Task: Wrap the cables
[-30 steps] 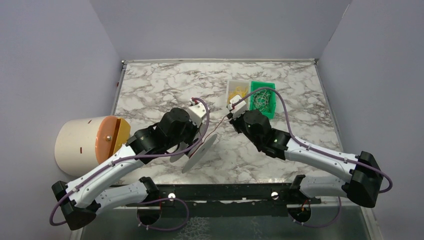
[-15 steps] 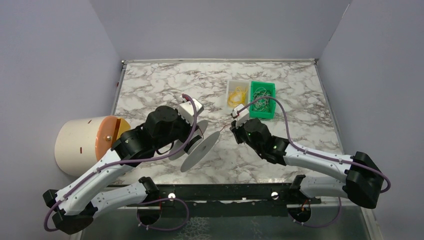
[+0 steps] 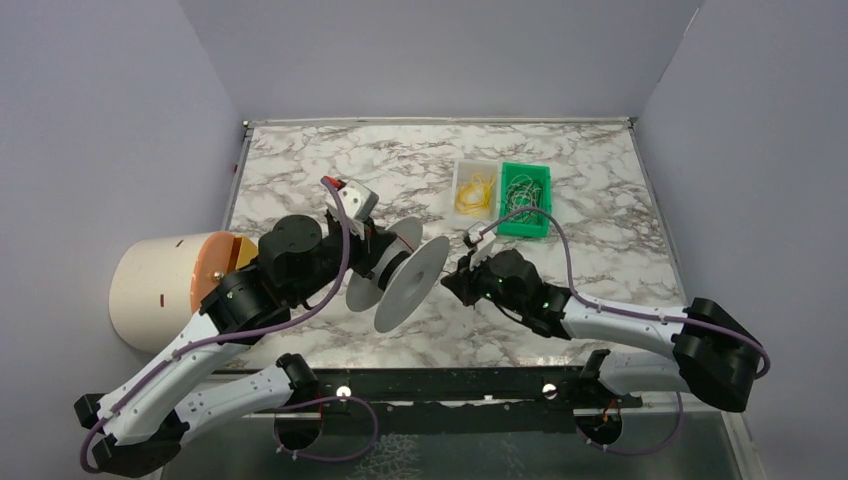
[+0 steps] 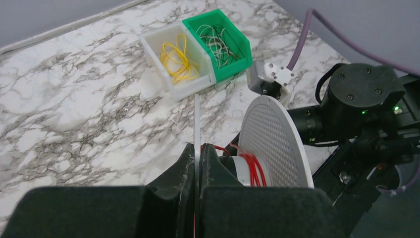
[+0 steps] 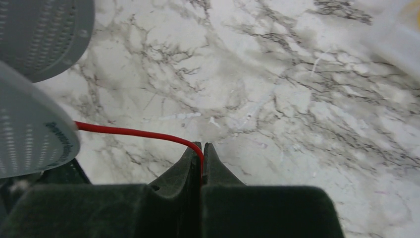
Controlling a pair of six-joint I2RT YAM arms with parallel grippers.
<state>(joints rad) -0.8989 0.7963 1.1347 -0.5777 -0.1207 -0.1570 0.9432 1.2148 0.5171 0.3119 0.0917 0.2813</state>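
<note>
In the left wrist view my left gripper [image 4: 198,149] is shut on the thin white rim of a spool's near flange [image 4: 196,116]. The far perforated flange [image 4: 275,141] stands behind it. Turns of the thin red cable [image 4: 256,166] lie on the hub between the two flanges. From above, the spool [image 3: 412,285] hangs tilted over the table's middle, with the left gripper [image 3: 383,262] on its left side. My right gripper [image 5: 202,148] is shut on the red cable [image 5: 133,132], which runs left to the spool's flange [image 5: 29,134]. From above, the right gripper [image 3: 452,283] sits just right of the spool.
A white bin [image 3: 474,188] of yellow wires and a green bin [image 3: 525,190] of pale wires stand side by side at the back right. A large cream cylinder with an orange face [image 3: 165,285] lies off the table's left edge. Marble tabletop [image 3: 300,170] lies underneath.
My right gripper has shut on the red cable and moved nearer and left, low beside the spool. My left wrist rose and turned the spool.
</note>
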